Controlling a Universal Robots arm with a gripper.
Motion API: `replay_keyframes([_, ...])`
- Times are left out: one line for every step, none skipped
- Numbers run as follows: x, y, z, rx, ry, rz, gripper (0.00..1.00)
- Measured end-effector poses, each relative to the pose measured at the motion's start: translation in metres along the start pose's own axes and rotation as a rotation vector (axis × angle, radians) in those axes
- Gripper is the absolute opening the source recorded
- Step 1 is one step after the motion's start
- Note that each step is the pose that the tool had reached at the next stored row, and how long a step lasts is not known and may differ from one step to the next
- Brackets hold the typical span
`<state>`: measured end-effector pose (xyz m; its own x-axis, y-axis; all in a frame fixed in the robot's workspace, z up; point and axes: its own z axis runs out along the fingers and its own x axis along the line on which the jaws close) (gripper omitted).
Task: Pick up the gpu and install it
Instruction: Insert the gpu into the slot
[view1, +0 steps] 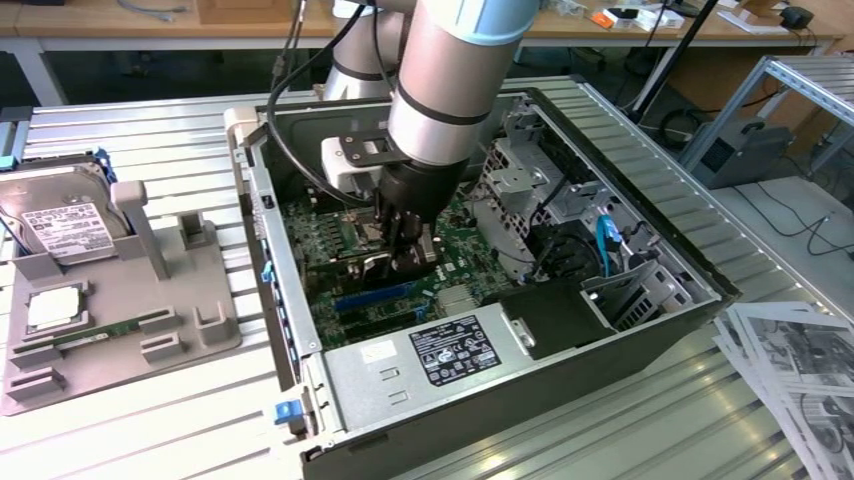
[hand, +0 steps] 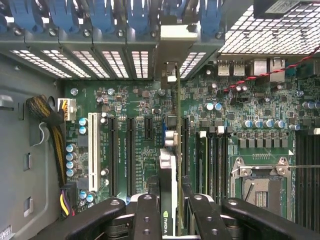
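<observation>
My tool (view1: 404, 248) is deep inside the open case (view1: 654, 235), pointing down at the motherboard (hand: 135, 100), and it is clamped on the gpu (hand: 170, 160): one finger (hand: 146, 216) presses on each flat face, with the card standing on edge between them. From my grip the gpu runs straight ahead to the rear wall of the case, where its bracket (hand: 175, 47) lies against the row of vented slot covers (hand: 75, 62), just under the blue clips (hand: 100, 15). The card's lower edge lines up with the long black slots (hand: 131, 150) directly beneath my tool; I cannot tell whether it is seated in one. To one side of my fingers, past those slots, are a white slot (hand: 92, 145) and a yellow-and-black cable bundle (hand: 47, 120). To the other side, close by, is the open socket (hand: 262, 185). The power supply (view1: 427, 360) lies at the near end of the case, below my tool in the exterior view. Well away from my tool, outside the case on the table (view1: 667, 420), a grey fixture (view1: 160, 300) holds a hard drive (view1: 60, 225). On the opposite side of the case lie printed papers (view1: 801, 370).
</observation>
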<state>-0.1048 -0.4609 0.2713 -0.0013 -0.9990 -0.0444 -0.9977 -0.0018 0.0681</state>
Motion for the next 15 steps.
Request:
replay_keyframes([0.0000, 0.0000, 0.0000, 0.0000, 0.0000, 0.000, 0.27])
replay_keyframes([0.0000, 0.0000, 0.0000, 0.0000, 0.0000, 0.000, 0.27])
replay_keyframes([0.0000, -0.0001, 0.0000, 0.0000, -0.0001, 0.000, 0.27])
replay_keyframes([0.0000, -0.0001, 0.0000, 0.0000, 0.0000, 0.000, 0.27])
replay_keyframes([-0.0001, -0.0001, 0.0000, 0.0002, -0.0003, 0.004, 0.27])
replay_keyframes([-0.0001, -0.0001, 0.0000, 0.0003, -0.0006, 0.007, 0.27])
replay_keyframes([0.0000, -0.0001, 0.0000, 0.0004, -0.0006, 0.009, 0.27])
replay_keyframes([0.0000, -0.0001, 0.0000, 0.0006, -0.0010, 0.014, 0.27])
replay_keyframes([0.0000, -0.0001, 0.0000, 0.0009, -0.0015, 0.021, 0.27])
replay_keyframes([0.0000, -0.0001, 0.0000, 0.0010, -0.0016, 0.023, 0.27])
replay_keyframes([0.0000, 0.0000, 0.0000, 0.0010, -0.0016, 0.023, 0.27])
replay_keyframes([0.0000, 0.0000, 0.0000, 0.0010, -0.0016, 0.023, 0.27])
replay_keyframes([0.0000, 0.0000, 0.0000, 0.0011, -0.0017, 0.023, 0.27])
replay_keyframes([0.0000, 0.0000, 0.0000, 0.0010, -0.0016, 0.023, 0.27])
replay_keyframes([0.0000, 0.0000, 0.0000, 0.0010, -0.0016, 0.023, 0.27])
